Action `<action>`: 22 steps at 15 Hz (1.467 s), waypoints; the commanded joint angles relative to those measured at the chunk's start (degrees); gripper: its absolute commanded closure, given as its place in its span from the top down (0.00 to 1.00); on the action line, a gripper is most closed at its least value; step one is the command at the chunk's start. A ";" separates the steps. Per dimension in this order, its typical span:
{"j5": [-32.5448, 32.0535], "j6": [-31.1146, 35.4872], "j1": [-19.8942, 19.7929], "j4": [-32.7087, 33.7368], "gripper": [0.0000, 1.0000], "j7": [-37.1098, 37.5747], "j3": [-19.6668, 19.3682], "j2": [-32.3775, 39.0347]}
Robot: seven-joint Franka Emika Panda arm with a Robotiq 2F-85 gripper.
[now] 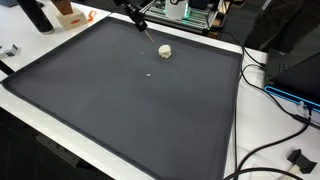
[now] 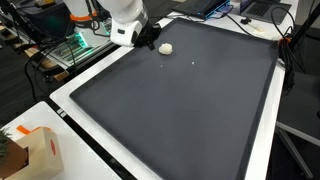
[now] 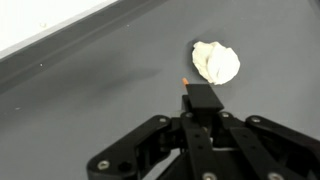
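Observation:
My gripper [image 3: 203, 122] is shut on a slim tan-orange pen-like object [image 3: 201, 96] with a small orange tip that points forward. Just beyond the tip lies a crumpled white lump [image 3: 216, 63] on the dark grey mat [image 3: 90, 110]; the tip is close to it but apart from it. In both exterior views the gripper [image 1: 139, 20] [image 2: 146, 36] hovers near the mat's far edge, right beside the white lump [image 1: 165, 50] [image 2: 166, 47]. A tiny white speck [image 1: 150, 72] [image 2: 194, 61] lies on the mat a little way from the lump.
The mat [image 1: 120, 110] lies on a white table. A black bottle [image 1: 38, 15] and an orange-and-white box [image 1: 68, 14] stand beyond one corner. Cables [image 1: 268, 95] run along one side. A cardboard box [image 2: 35, 150] sits by a corner. Electronics [image 2: 75, 45] stand behind the arm.

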 commanded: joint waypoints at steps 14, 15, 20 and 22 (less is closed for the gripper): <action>-18.45 13.64 9.33 -6.19 0.03 36.76 10.54 -10.32; -22.14 13.57 9.93 -6.02 0.03 38.94 11.59 -10.77; -39.70 10.37 12.59 -4.61 0.03 47.59 16.95 -12.11; -45.93 9.23 13.53 -4.07 0.03 49.29 18.81 -12.03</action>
